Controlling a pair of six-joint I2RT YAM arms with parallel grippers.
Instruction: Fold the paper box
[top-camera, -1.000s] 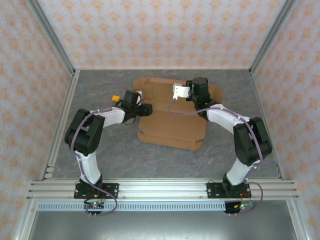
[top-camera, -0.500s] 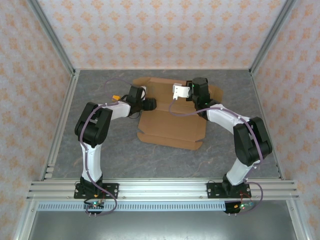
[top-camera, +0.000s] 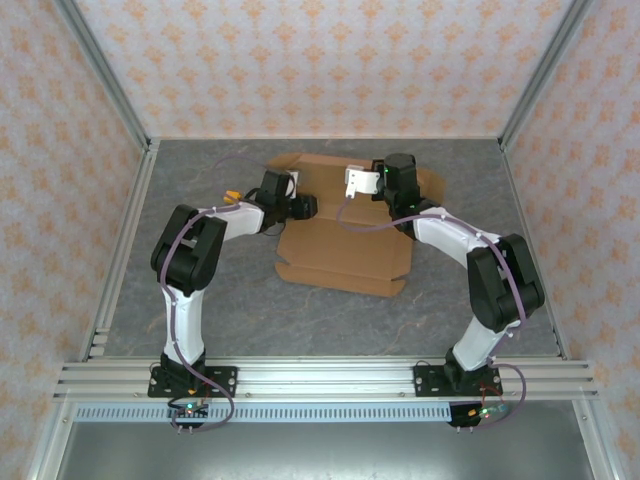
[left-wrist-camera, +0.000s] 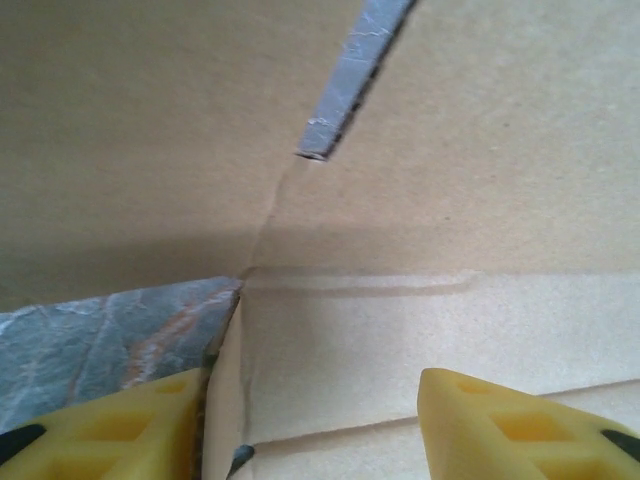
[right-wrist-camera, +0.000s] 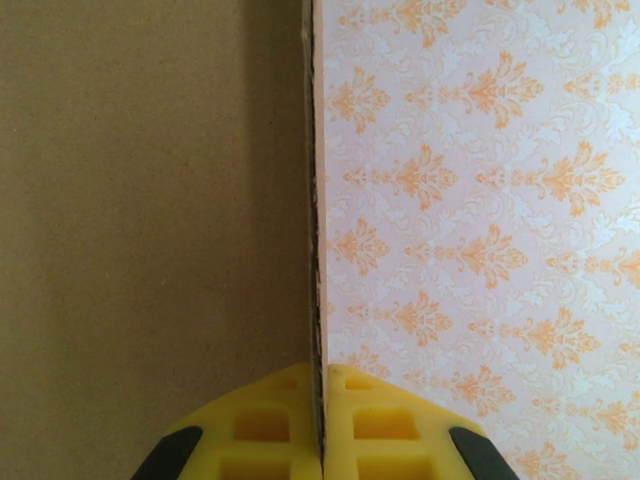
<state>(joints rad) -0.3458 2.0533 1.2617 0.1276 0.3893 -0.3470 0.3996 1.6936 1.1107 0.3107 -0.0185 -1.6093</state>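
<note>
Cardboard of the paper box (top-camera: 345, 245) lies flat at the middle of the top view, plain brown and matte, a die-cut sheet with creases, slits and small notched tabs along its lower edge. At its upper left corner the left gripper (top-camera: 305, 207) sits over a flap. In the left wrist view its yellow fingers (left-wrist-camera: 510, 430) stand apart at the bottom corners, straddling a folded strip without pinching it. At the sheet's upper right the right gripper (right-wrist-camera: 320, 425) is pinched tight on a raised flap, whose thin edge runs up the frame's centre. Grey veined table (top-camera: 200, 290) shows through one slit, and orange-patterned walls (top-camera: 300, 60) stand around
</note>
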